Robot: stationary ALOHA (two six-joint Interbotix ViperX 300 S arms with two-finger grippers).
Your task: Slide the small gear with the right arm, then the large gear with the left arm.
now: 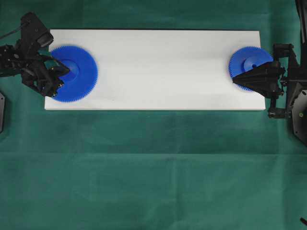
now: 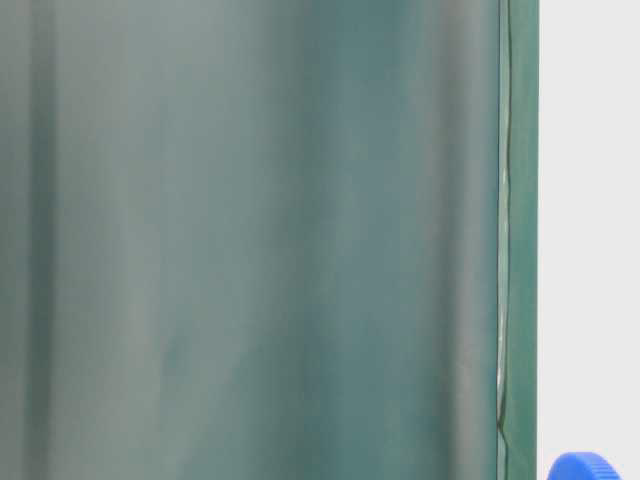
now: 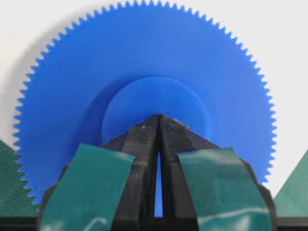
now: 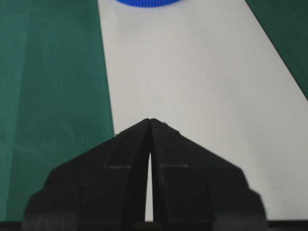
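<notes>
The large gear (image 1: 79,76) lies flat at the left end of the white board (image 1: 158,67). My left gripper (image 1: 68,73) is shut, its joined tip on the gear's raised hub. The left wrist view shows the large gear (image 3: 144,62) spread wide, with the shut left gripper (image 3: 159,116) covering the middle of the hub. The small gear (image 1: 247,60) lies at the board's right end. My right gripper (image 1: 235,80) is part open, high over its near-left rim. In the right wrist view the right gripper (image 4: 150,120) points along the bare board (image 4: 202,72) toward the large gear's rim (image 4: 147,2).
Green cloth (image 1: 153,167) covers the table all round the board. Between the two gears the board is bare white. The arm bases stand at the far left (image 1: 19,52) and far right (image 1: 292,91). A blue gear rim (image 2: 585,467) shows in the table-level view.
</notes>
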